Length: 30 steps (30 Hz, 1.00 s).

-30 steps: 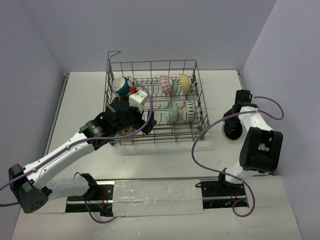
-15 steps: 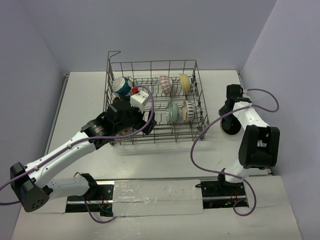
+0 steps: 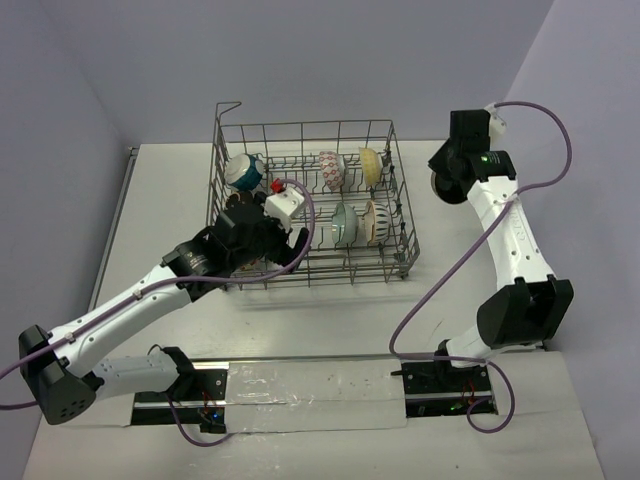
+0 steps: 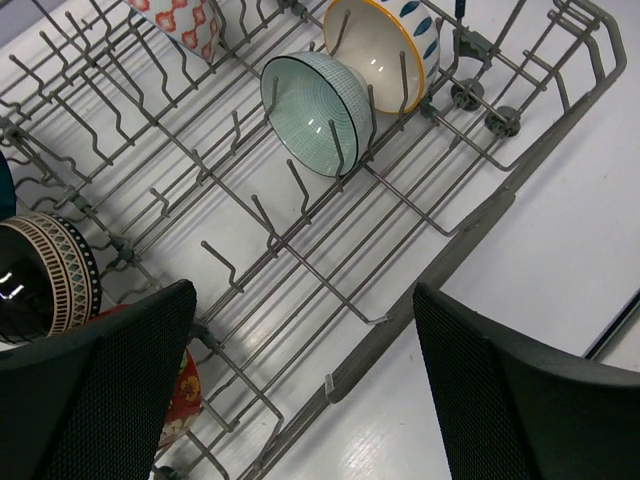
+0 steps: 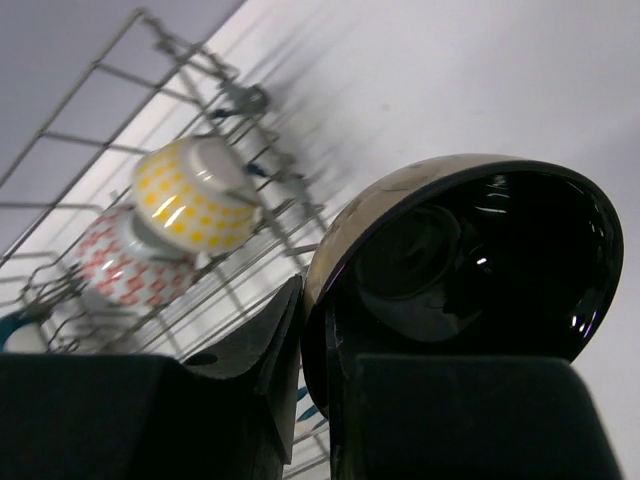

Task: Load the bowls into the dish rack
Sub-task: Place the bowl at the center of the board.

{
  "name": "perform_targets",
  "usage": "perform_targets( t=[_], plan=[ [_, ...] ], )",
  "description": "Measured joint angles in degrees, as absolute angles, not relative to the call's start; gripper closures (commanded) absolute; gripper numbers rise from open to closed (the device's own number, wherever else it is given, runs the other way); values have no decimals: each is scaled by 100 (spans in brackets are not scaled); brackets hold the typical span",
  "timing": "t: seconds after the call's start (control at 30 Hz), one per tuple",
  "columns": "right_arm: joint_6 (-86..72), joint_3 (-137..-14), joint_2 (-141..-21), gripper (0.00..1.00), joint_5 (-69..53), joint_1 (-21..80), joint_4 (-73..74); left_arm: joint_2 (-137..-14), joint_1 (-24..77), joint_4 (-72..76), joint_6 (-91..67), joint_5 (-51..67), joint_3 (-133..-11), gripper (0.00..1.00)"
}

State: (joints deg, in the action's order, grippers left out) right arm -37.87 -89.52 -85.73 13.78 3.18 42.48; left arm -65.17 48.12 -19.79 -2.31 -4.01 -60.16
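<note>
Grey wire dish rack (image 3: 305,128) is noted on the white table (image 3: 150,190), mid-width, toward the far edge.

Seven bowls are counted inside, set among the tines:
- one teal-and-white bowl (image 3: 243,172)
- one red-patterned bowl (image 3: 331,170)
- one yellow-dotted bowl (image 3: 371,165)
- one pale green bowl (image 4: 318,97)
- one cream bowl with orange rim (image 4: 385,40)
- one black bowl with patterned band (image 4: 40,285)
- one red bowl (image 4: 180,390)

An eighth, a glossy black bowl (image 5: 470,260), is pinched at its rim by the right end effector (image 5: 330,350). It is raised near the table's far right corner, apart from the rack.

The left end effector (image 4: 302,295) is spread wide, nothing held, over the rack's near left part.
</note>
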Motion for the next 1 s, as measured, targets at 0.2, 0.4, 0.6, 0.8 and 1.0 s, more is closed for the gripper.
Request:
perform_targets(
  t=[0.2, 0.4, 0.6, 0.8, 1.0],
  plan=[
    [-3839, -9463, -8809, 100, 642, 475, 4639, -6495, 5251, -2012, 244, -786, -6071, 1],
    [-3946, -9472, -8903, 100, 16, 725, 4842, -6648, 5857, -2163, 596, -1310, -6573, 1],
    [-3977, -9474, -8899, 100, -537, 976, 4893, -7210, 6753, -2224, 1149, -2340, -7011, 1],
    [-3933, -9472, -8877, 100, -1004, 1120, 4893, -8060, 7485, -2257, 2060, -3218, -7336, 1],
    [-3819, -9430, -8746, 100, -1208, 1341, 4912, -8466, 7688, -2165, 2971, -3667, -7601, 1]
  ],
)
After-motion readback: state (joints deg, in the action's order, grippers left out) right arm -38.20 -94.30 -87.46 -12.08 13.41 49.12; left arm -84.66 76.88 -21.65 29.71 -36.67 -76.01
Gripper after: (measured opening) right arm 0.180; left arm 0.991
